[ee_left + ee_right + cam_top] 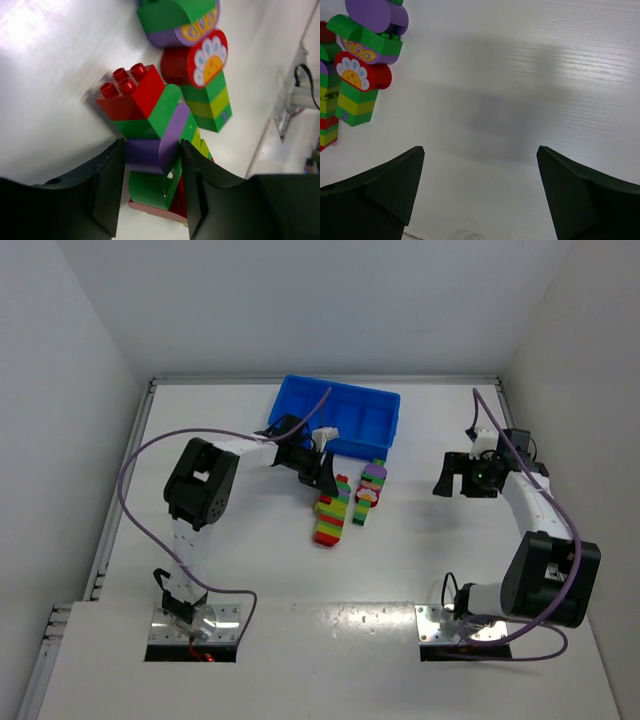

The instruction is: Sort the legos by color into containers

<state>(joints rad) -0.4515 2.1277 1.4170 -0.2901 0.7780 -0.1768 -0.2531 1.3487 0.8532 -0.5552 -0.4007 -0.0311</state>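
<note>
Left jaws: closing on the purple brick [152, 150] midway along a striped stick [150, 107] lying on the counter [45, 100]
Right jaws: spread wide, empty, well apart from the bricks
Location: just before the blue tray [290, 400], beside a flowered stick [207, 75]
Risk: mid-stick grip may snap joints or nudge the neighbour
Surfaces: glossy hard plastic, round studs; smooth white counter
</note>
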